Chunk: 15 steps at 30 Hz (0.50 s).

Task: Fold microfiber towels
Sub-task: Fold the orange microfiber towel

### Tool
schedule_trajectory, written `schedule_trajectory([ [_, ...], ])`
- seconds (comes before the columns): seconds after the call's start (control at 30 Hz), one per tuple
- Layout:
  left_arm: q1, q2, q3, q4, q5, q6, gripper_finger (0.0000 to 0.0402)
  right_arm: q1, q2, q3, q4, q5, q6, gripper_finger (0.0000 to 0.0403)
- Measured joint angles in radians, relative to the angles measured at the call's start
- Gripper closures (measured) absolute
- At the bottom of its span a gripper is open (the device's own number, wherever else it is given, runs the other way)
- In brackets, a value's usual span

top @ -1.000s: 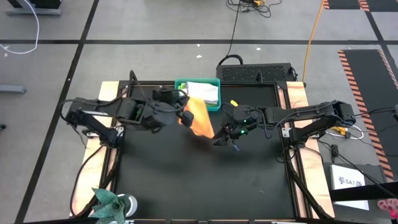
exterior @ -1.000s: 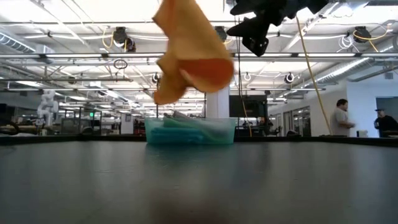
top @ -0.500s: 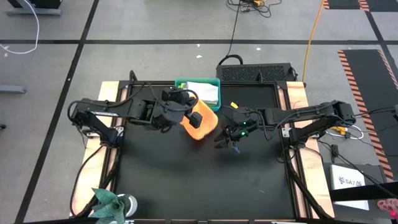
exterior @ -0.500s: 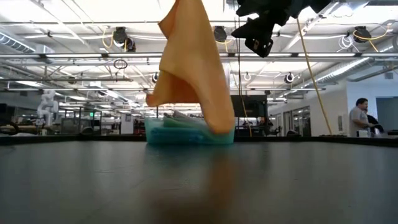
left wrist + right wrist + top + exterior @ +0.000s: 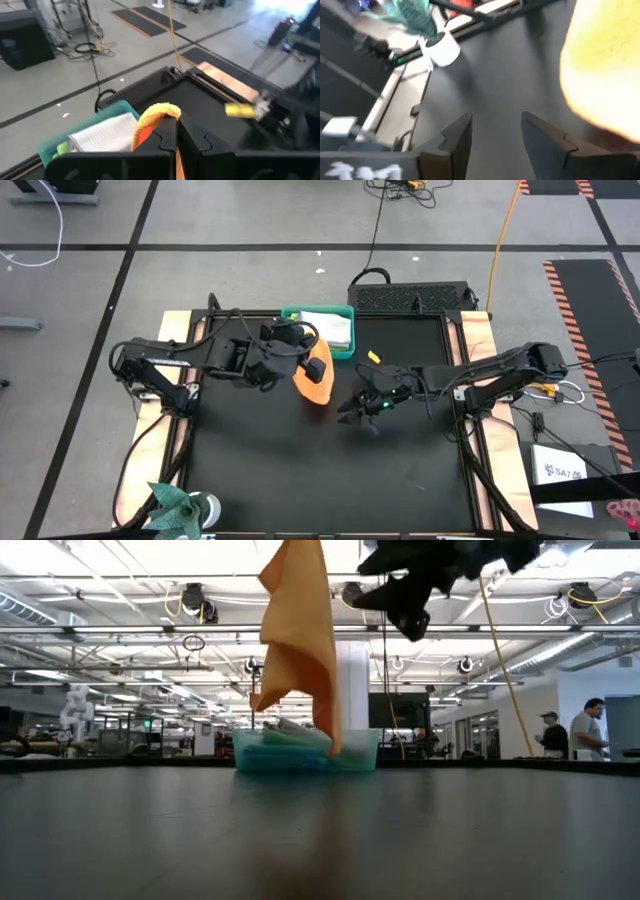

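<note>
While left gripper (image 5: 300,363) pinches soft orange-yellow microfiber towel (image 5: 316,375) aloft before teal plastic bin (image 5: 343,348), we see right gripper (image 5: 352,408) nearby, fingers apart, empty.

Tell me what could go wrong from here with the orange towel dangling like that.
The orange-yellow microfiber towel hangs bunched from the shut left claw by one edge, so it may land crumpled. Its lower tip hangs near the teal plastic bin and could snag. The open right claw may miss the swinging corner.
</note>
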Motion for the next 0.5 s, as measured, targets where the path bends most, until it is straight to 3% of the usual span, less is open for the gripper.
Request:
schedule_trajectory([
  [0.23,0.048,-0.001,0.000,0.038,-0.012,0.028,0.0396,0.020,0.088,-0.161,0.415,0.120,0.080,0.0243],
  [0.5,0.106,0.012,0.000,0.098,-0.018,0.053,0.0396,0.026,0.251,-0.230,0.626,0.198,0.175,0.0243],
])
